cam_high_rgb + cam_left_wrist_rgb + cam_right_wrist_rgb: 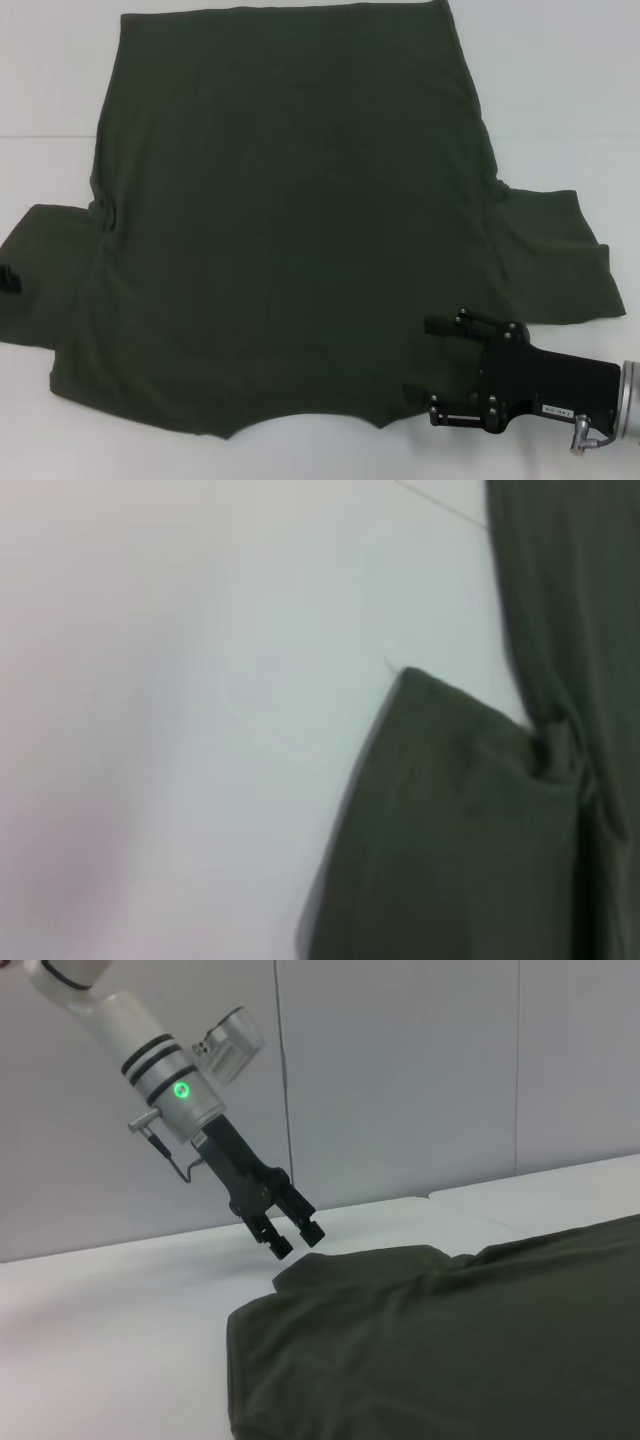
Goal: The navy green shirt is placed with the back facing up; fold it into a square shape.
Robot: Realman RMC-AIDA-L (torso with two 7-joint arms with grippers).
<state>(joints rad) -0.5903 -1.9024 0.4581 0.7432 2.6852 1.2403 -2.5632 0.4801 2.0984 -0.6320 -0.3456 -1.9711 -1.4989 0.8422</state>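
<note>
Right gripper [437, 370] fingers spread, over navy green shirt [290, 220] shoulder; left gripper [296, 1236] fingers parted above sleeve, mostly cut off in head view.

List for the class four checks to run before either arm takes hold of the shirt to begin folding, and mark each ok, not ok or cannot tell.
1. The navy green shirt lies spread flat, plain side up: ok.
2. Both sleeves lie spread out to the sides: ok.
3. Left gripper is above the sleeve, jaws open: ok.
4. Right gripper is at the near shoulder, jaws open: ok.
5. Either gripper already touches the cloth: cannot tell.
</note>
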